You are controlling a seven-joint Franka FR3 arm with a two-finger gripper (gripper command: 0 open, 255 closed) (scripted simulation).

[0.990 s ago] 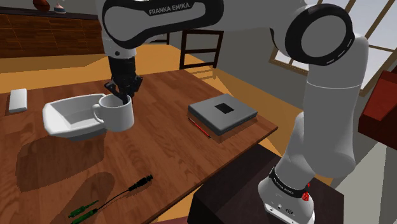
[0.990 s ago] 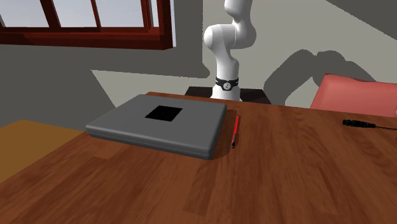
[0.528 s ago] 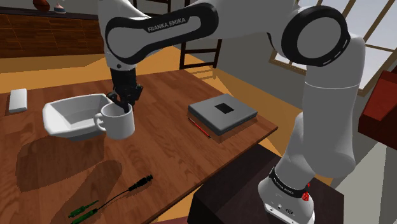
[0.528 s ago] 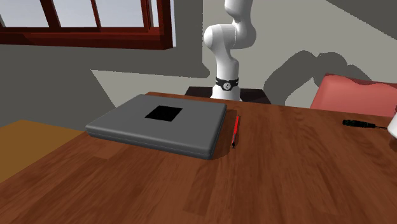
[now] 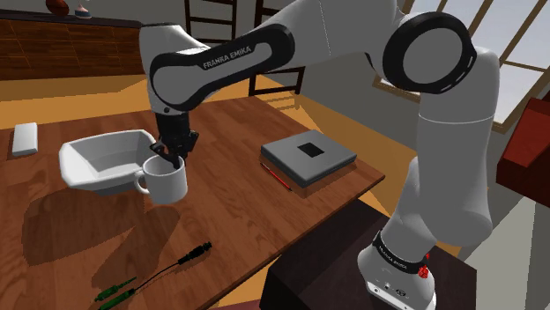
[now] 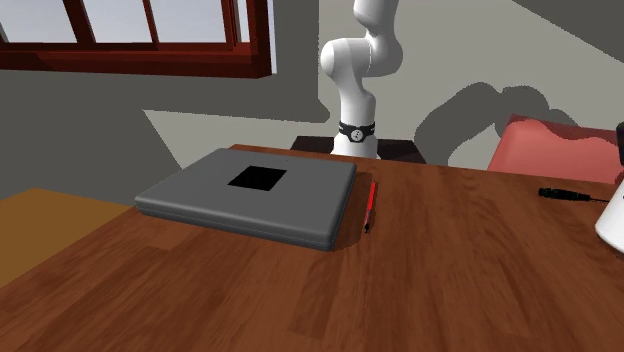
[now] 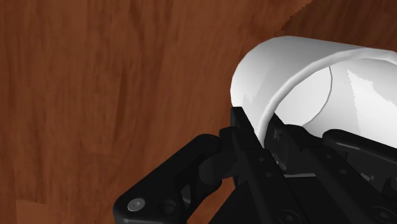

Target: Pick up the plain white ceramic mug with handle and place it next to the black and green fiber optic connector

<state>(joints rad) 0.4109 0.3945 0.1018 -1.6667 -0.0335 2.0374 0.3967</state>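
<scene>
A plain white mug (image 5: 166,182) with its handle toward the shoulder view's left hangs just above the wooden table (image 5: 220,211). My black gripper (image 5: 167,157) is shut on the mug's rim, one finger inside and one outside, as the wrist view shows on the mug (image 7: 286,83). The mug's edge (image 6: 612,222) enters at the second exterior view's right. The black and green fiber optic connector (image 5: 154,269) lies on the table near the front edge, below the mug in the shoulder view; its black plug (image 6: 562,193) shows in the second exterior view.
A white rectangular dish (image 5: 101,160) sits just behind the mug. A grey flat box (image 5: 308,157) with a red pen (image 5: 276,176) beside it lies toward the shoulder view's right. A small white block (image 5: 25,138) rests at the far left. A chair (image 5: 280,66) stands beyond the table.
The gripper has carried the mug away from the white dish toward the table's front edge and the connector. The mug's edge has come into the second exterior view.
</scene>
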